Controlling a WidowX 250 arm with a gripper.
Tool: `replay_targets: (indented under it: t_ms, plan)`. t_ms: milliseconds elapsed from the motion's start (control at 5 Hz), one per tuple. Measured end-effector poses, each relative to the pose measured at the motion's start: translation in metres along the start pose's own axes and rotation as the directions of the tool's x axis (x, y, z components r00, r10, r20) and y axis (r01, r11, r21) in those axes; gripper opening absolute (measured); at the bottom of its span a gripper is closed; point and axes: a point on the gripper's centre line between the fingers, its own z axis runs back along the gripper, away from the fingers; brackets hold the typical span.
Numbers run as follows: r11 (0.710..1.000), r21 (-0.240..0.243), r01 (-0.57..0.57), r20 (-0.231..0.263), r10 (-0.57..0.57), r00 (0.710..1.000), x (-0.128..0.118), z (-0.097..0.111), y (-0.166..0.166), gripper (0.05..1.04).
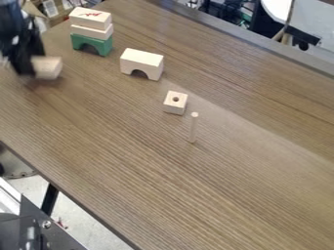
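The pincer (31, 69) is at the upper left of our view, pinching a pale wooden block (49, 68) that juts out from it toward the right. We cannot tell whether the block's underside touches the wood-grained tabletop (130, 161).

Near the held block, a little farther up the view, we see a stack: a green arch block (82, 41) at the bottom with its opening down, a plain wooden block (91, 32) on it, and a second plain block (91, 17) on top — this one with a red marking. To the right of the stack, apart from it, a pale arch block (142, 60) stands with its rounded opening against the surface. Farther down and to the right we find a small wooden cube (173, 106) with a round hole in its upper face. Just beside it, on the side away from the arches, a thin wooden peg (193, 129) stands upright — near the cube but not touching it.
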Motion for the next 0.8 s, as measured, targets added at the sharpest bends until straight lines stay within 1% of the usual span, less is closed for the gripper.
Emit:
replay_targets:
  t_ms: [200, 400, 600, 800]
  plan:
    - [0.998, -0.033, 0.055, -0.021, -0.056, 0.998, -0.031, 0.045, -0.020, 0.555]
    - [0.992, -0.071, 0.105, -0.043, -0.108, 0.993, -0.054, 0.065, -0.034, 0.555]
    - [0.977, -0.125, 0.171, -0.024, -0.175, 0.984, -0.068, 0.079, -0.048, 0.555]
    - [0.972, -0.120, 0.202, 0.026, -0.200, 0.979, -0.072, 0.070, -0.058, 0.555]
